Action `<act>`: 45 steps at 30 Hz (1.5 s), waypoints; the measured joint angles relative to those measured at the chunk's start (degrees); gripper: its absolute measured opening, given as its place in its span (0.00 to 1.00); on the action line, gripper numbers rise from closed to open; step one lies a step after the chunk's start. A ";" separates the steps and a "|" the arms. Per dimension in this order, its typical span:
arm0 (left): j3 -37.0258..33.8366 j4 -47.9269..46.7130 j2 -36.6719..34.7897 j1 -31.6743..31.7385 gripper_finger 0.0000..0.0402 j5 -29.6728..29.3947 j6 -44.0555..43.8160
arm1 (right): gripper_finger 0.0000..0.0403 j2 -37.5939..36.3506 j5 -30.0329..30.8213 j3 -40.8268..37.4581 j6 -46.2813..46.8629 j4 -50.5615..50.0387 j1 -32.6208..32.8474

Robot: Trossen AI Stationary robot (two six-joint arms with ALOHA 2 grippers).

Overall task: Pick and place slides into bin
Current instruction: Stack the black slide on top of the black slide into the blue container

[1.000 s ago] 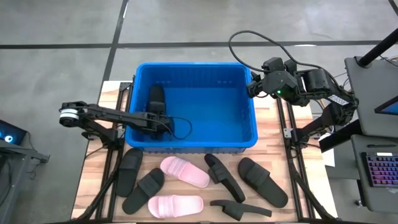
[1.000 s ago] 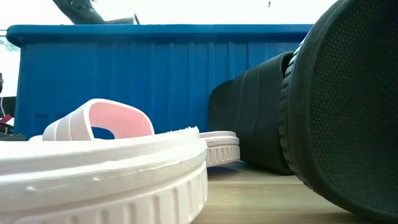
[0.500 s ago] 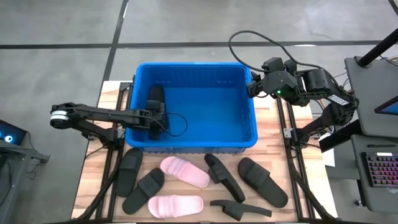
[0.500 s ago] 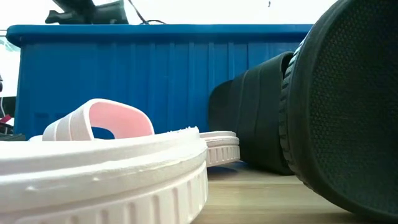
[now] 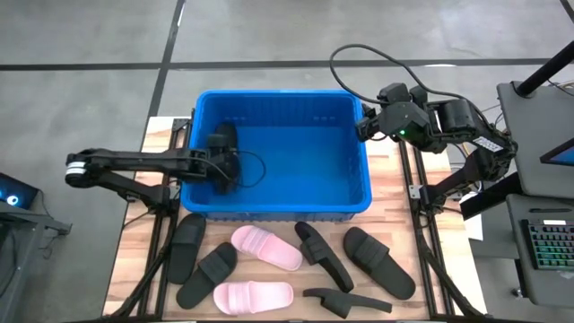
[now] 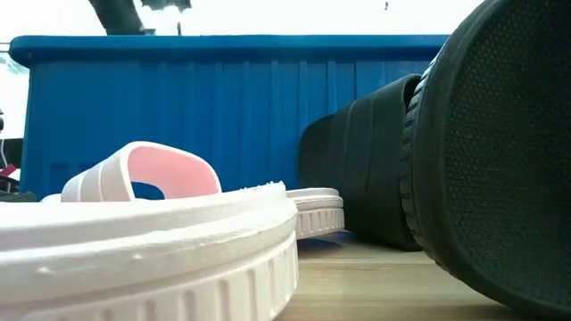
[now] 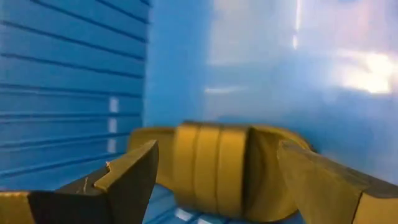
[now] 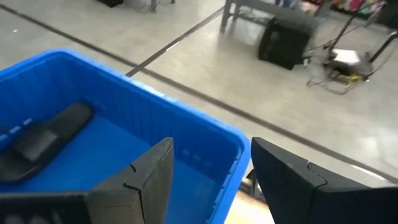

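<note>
The blue bin [image 5: 359, 193] stands at the table's far middle. One black slide [image 5: 223, 141] lies flat on the bin's floor by its left wall; it also shows in the left wrist view [image 7: 217, 174] and the right wrist view [image 8: 46, 137]. My left gripper [image 5: 226, 169] hangs open inside the bin just above that slide, its fingers [image 7: 134, 171] apart from it. My right gripper [image 5: 362, 126] waits open [image 8: 211, 155] over the bin's far right corner. On the table in front of the bin lie several black slides [image 5: 378, 260] and two pink slides [image 5: 266, 247].
Between the bin and the table's near edge the slides lie close together, a black one [image 5: 186, 247] at the left and another [image 5: 345, 301] at the front. In the low view a pink slide [image 6: 143, 174] and a black slide [image 6: 500, 152] stand before the bin's wall [image 6: 223, 98].
My left gripper has risen inside the bin and drawn back a little toward the table's left edge, away from the black slide. The slide stays lying on the bin's floor.
</note>
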 joint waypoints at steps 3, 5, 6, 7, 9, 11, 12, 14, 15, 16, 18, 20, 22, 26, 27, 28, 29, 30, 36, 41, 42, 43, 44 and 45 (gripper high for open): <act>3.82 0.19 -0.79 0.00 0.77 -1.08 -1.34 | 0.51 0.00 -3.04 0.00 -0.04 -0.01 0.00; 6.69 0.99 -0.98 0.00 0.77 -1.25 -4.63 | 0.51 0.00 -4.06 0.00 -0.05 -0.01 0.02; 8.08 1.12 -0.99 0.00 0.77 -1.26 -6.49 | 0.51 0.00 -4.42 0.00 -0.09 -0.01 0.02; 9.38 1.09 -0.99 0.00 0.77 -1.24 -8.19 | 0.51 0.00 -4.73 0.00 -0.11 -0.01 0.02; 11.91 2.13 -0.97 0.00 0.77 -1.22 -11.20 | 0.51 0.00 -4.90 0.00 -0.22 -0.01 0.02; 14.01 3.61 -0.97 0.00 0.77 -0.27 -14.17 | 0.51 0.00 -4.92 0.00 -0.22 -0.01 0.02; 15.00 4.98 -0.96 0.00 0.77 0.88 -15.57 | 0.51 0.00 -4.92 0.00 -0.22 -0.01 0.02; 16.45 8.50 -0.96 0.00 0.77 4.23 -18.00 | 0.51 0.00 -4.92 0.00 -0.23 -0.03 0.02; 16.91 10.12 -0.97 0.00 0.77 6.24 -18.63 | 0.51 0.00 -4.93 0.00 -0.40 -0.03 0.02; 17.40 12.03 -0.97 -0.02 0.77 8.17 -19.26 | 0.51 0.00 -5.00 0.00 -0.82 -0.03 0.02; 18.42 15.51 -0.95 -0.04 0.77 12.12 -19.48 | 0.51 0.00 -5.76 0.00 -1.85 -0.03 0.02; 19.12 18.38 -0.97 -0.04 0.77 15.05 -19.50 | 0.51 0.00 -7.90 0.00 -2.59 -0.17 0.02; 19.37 21.24 -0.90 -0.12 0.77 17.11 -19.67 | 0.51 0.00 -9.91 0.00 -2.99 -1.21 0.02; 19.27 23.65 -0.88 -0.50 0.77 18.59 -20.72 | 0.51 0.00 -13.70 0.00 -2.75 -5.52 0.04; 19.11 23.48 -0.84 -0.50 0.77 18.59 -20.80 | 0.51 0.00 -14.71 0.00 -2.72 -6.47 0.04; 18.85 23.39 -0.64 -0.50 0.77 18.59 -20.97 | 0.51 0.00 -15.62 0.00 -2.60 -7.26 0.07; 18.60 23.11 -0.38 -0.50 0.77 18.60 -21.05 | 0.51 0.00 -16.45 0.00 -2.48 -7.67 0.19; 18.47 22.84 -0.07 -0.50 0.77 18.61 -21.22 | 0.51 0.00 -17.04 -0.04 -2.30 -7.62 0.49; 18.56 23.59 1.80 -0.53 0.77 19.25 -27.62 | 0.51 -0.37 -20.64 -0.04 -2.19 -7.55 4.29; 18.58 25.21 3.12 -1.21 0.77 23.54 -28.59 | 0.51 -0.39 -21.47 -0.04 -2.77 -7.53 9.57; 18.58 25.16 3.31 -1.45 0.77 23.68 -28.61 | 0.51 -0.39 -21.55 -0.04 -3.00 -7.53 10.68; 18.58 25.39 3.58 -1.61 0.77 23.73 -28.63 | 0.51 -0.39 -21.69 -0.04 -3.04 -7.53 11.77; 18.58 25.58 3.72 -1.66 0.77 23.75 -28.63 | 0.51 -0.39 -22.03 -0.04 -3.04 -7.53 12.81; 18.58 25.70 3.75 -1.72 0.77 23.73 -28.63 | 0.51 -0.39 -22.90 -0.05 -3.06 -7.53 13.78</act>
